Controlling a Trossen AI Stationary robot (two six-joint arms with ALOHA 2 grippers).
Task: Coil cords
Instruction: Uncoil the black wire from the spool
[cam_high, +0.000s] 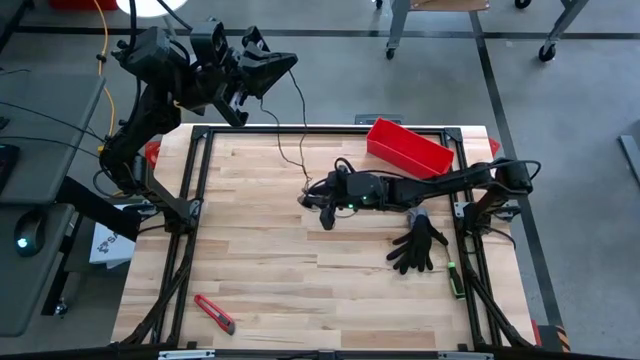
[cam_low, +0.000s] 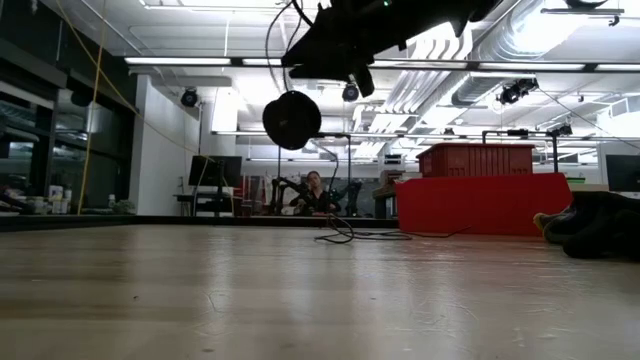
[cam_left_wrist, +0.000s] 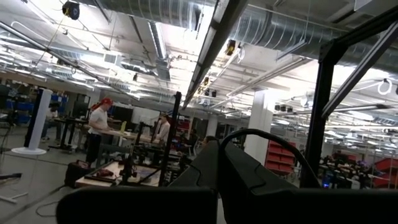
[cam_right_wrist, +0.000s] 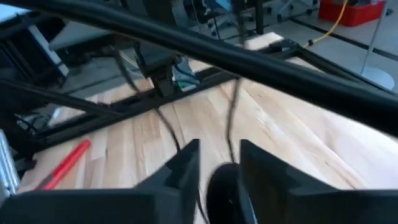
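The thin dark cord (cam_high: 283, 150) runs from my raised left gripper (cam_high: 285, 65), beyond the table's far left corner, down through the air to my right gripper (cam_high: 315, 198) at mid-table. Part of the cord (cam_low: 345, 237) lies in slack loops on the table. The small round black spool (cam_low: 292, 120) hangs in the air under my right gripper, seen between its two fingers in the right wrist view (cam_right_wrist: 222, 186). My left gripper (cam_left_wrist: 217, 168) is shut. My left gripper is shut on the cord's far end (cam_high: 296, 78), high above the table; the fingers hide the exact spot. The cord falls slack from it to my right gripper. My right gripper has the spool (cam_right_wrist: 222, 186) between its two fingers (cam_right_wrist: 186, 165). It reaches nearly level from the table's right. The spool is clear of the table, its flat face toward the near edge; which part the pads meet I cannot tell.
A red bin (cam_high: 410, 145) stands at the far right. A black glove (cam_high: 420, 245) lies near the right edge, with a small green tool (cam_high: 455, 280) beside it. A red-handled cutter (cam_high: 215, 312) lies near the front left. Black frame rails (cam_high: 190, 180) border the table.
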